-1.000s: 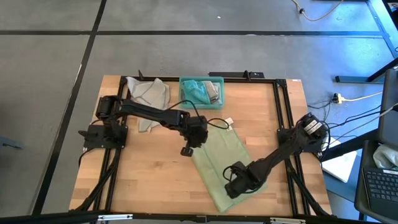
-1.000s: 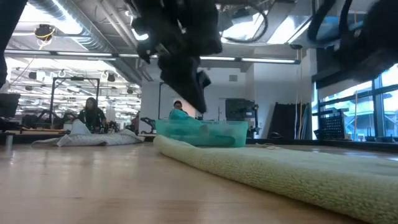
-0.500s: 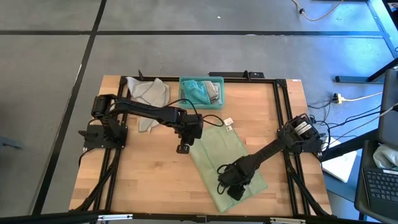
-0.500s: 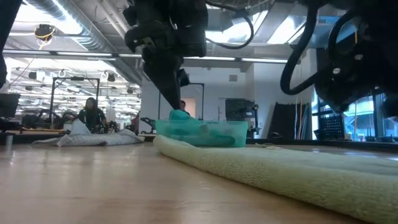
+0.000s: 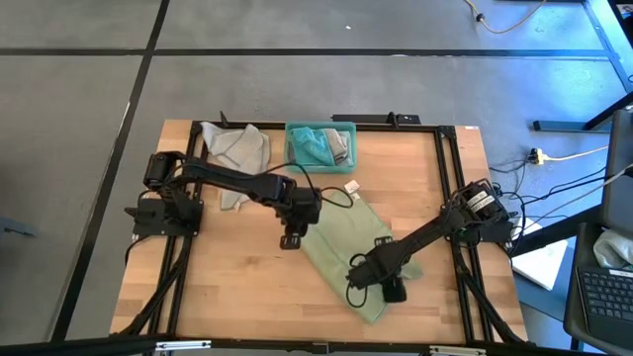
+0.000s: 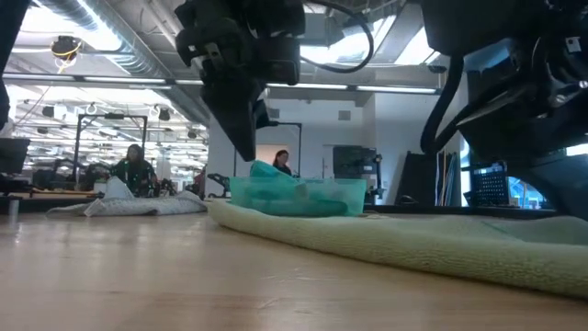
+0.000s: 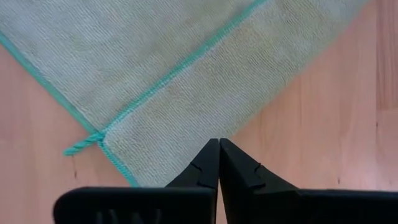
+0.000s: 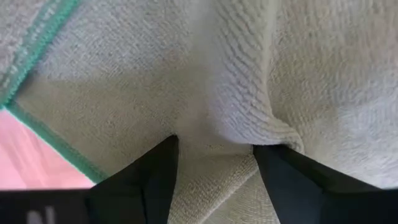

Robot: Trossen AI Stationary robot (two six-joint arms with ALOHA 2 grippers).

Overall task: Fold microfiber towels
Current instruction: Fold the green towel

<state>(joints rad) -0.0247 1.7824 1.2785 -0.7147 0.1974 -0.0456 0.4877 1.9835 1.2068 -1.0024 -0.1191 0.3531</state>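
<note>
Two arms over the wooden surface. High view: pale green towel lies mid-surface, slightly toward the right, on a diagonal; left claw sits at its left edge, right claw on its near part, where the cloth looks bunched. Grey towel is heaped at the far left; teal bin just beside it holds a teal towel and a greyish one. Small white tag at the green towel's far corner. Low view: green towel stretches low across the surface, bin behind it, left arm coming down above the towel's end; people show in the room behind. Left wrist view: left claw fully closed, tips together by the towel's plain folded edge, teal stitching off to the left; can't tell if any cloth is pinched. Right wrist view: right claw spread wide, fingers pressed into the towel, a ridge of cloth pushed up between them.
</note>
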